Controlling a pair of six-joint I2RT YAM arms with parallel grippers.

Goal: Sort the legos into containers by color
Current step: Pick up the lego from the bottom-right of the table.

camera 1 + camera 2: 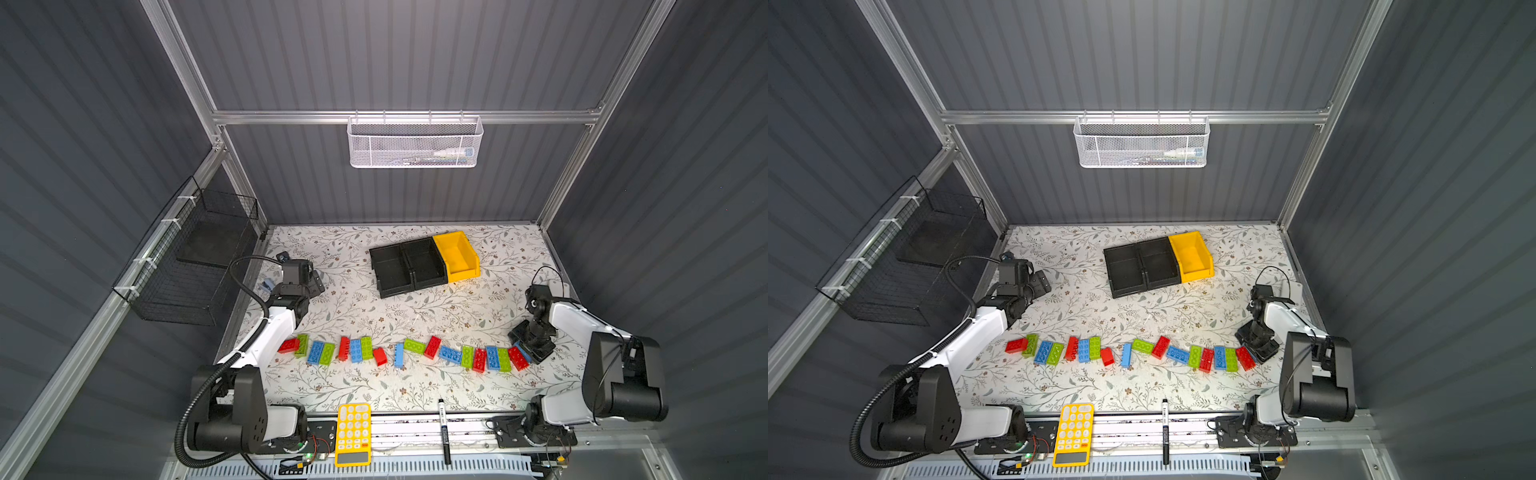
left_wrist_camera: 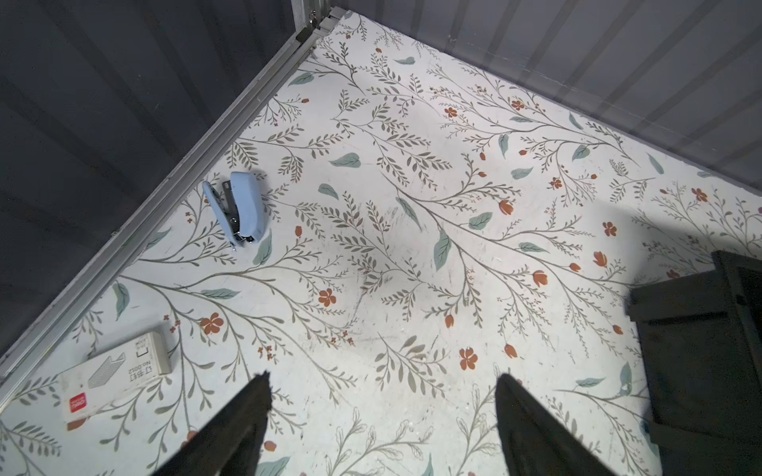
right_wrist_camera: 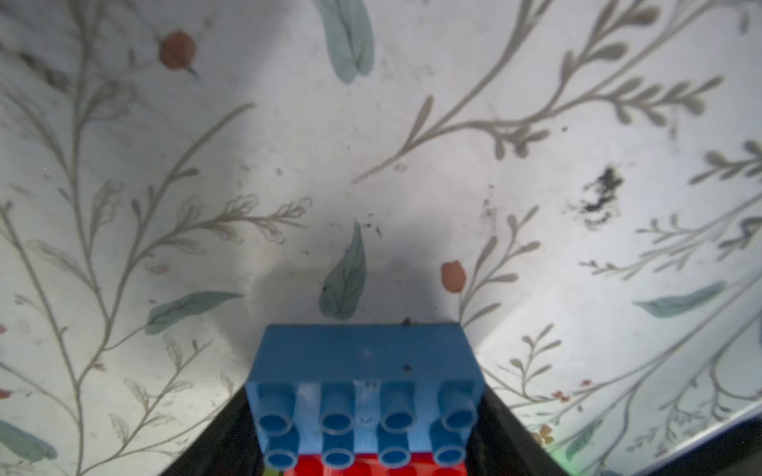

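A floral-patterned tabletop [image 1: 374, 390] carries a yellow plastic bin [image 1: 469, 266] near its rear edge. On the side wall far to the left of the yellow bin hangs a black wire basket [image 1: 187, 270]. On the back wall behind the bin hangs a white mesh basket [image 1: 413, 143].

2 black plastic bins [image 1: 405, 262] stand touching the yellow bin's left side. A crooked row of red, green and blue lego bricks [image 1: 415, 351] lies well in front of the yellow bin.

The left gripper [image 2: 383, 379] hovers well left of the bin, jaws wide apart and empty. The right gripper [image 1: 534, 353] is down at the row's right end, in front and right of the bin, its jaws flanking a blue 8-stud brick [image 3: 363, 358]. I cannot tell whether they pinch it.

A yellow calculator [image 1: 353, 432] and a black marker [image 1: 444, 428] lie farthest in front, their writing illegible. Far left of the bin sit a white staple box [image 2: 115, 375] printed "NO.0012" and a pale-blue stapler [image 2: 243, 208].
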